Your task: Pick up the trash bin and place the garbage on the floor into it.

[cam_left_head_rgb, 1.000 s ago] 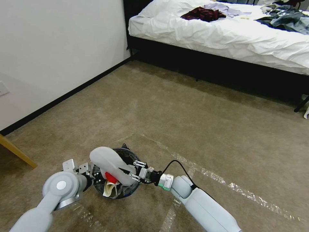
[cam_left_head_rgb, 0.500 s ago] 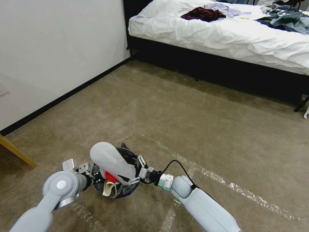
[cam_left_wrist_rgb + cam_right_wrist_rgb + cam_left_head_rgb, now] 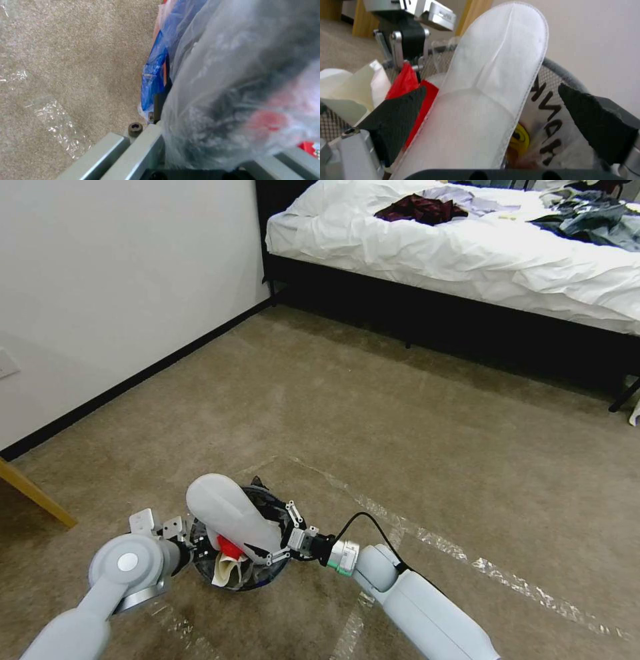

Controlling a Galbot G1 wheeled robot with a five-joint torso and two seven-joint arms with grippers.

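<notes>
The trash bin hangs low over the floor, its clear bag blue-edged. My left gripper is shut on its near rim. A white slipper stands tilted in the bin, toe up, above red wrappers and crumpled white paper. My right gripper is open around the slipper's heel end. In the right wrist view the slipper sits between the spread black pads, with the bin's mesh rim and black lettering behind.
A white wall with a black skirting runs along the left. A bed with clothes on it stands at the back right. A wooden leg juts in at the left. Tape lines cross the carpet.
My right gripper has opened off the slipper. The slipper has tipped more upright, its heel end sunk into the bin. The left arm and bin have stayed put.
</notes>
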